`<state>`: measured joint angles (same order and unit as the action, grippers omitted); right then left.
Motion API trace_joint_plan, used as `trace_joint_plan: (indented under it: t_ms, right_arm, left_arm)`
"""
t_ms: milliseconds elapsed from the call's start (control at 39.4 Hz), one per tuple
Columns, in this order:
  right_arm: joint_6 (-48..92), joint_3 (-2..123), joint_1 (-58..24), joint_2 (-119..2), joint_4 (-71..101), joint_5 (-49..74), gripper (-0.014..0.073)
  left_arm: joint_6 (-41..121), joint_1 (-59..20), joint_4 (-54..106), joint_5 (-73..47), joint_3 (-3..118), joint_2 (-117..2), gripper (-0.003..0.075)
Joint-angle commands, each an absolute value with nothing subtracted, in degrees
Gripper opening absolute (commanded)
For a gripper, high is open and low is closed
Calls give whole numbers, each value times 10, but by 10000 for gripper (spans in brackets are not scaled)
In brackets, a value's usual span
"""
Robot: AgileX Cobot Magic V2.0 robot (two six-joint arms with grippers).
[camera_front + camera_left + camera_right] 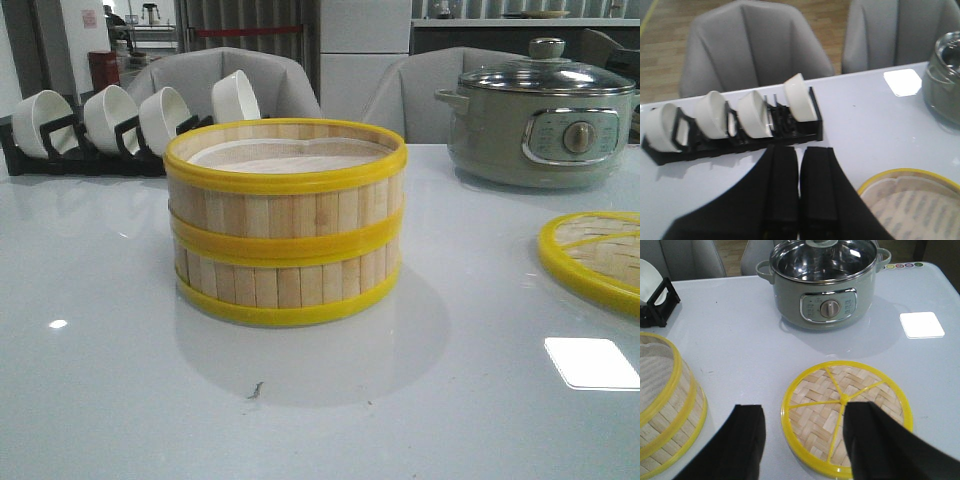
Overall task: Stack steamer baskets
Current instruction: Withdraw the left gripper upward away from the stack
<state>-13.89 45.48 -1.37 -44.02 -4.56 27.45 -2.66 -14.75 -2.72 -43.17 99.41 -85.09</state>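
Two steamer baskets stand stacked in the middle of the table, the upper basket sitting squarely on the lower basket. A pale liner shows inside the top one. The stack's side also shows in the right wrist view. My left gripper is shut with nothing between its fingers, above the table between the stack and the bowl rack. My right gripper is open, held over the near rim of a flat woven steamer lid. Neither gripper appears in the front view.
A black rack with several white bowls stands at the back left. The grey-green electric pot with a glass lid is at the back right. The woven lid lies at the right edge. Grey chairs stand behind the table.
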Motion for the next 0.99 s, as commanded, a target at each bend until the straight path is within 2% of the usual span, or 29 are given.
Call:
trace_joint_plan:
  t_ms: [0,102,356,559,762,966]
  right_arm:
    - [-134,476,-12,-440,-52,225,465]
    - [-134,476,-12,-440,-52,224,465]
    - [-134,476,-12,-440,-52,224,465]
    - [-134,476,-12,-440,-52,230,465]
    - [-134,476,-12,-440,-52,248,465]
    - [-134,476,-12,-440,-52,257,465]
  left_arm:
    - [-30,-115,-26,-375,956,-769,91]
    - [-30,-94,-26,-349,864,-700,91]
    - [-48,-93,-23,-249,597,-511,91]
    - [-57,-93,-23,-206,432,-372,91]
    - [-57,-93,-20,-204,333,-277,91]
    - [-57,-93,-19,-204,286,-249,85]
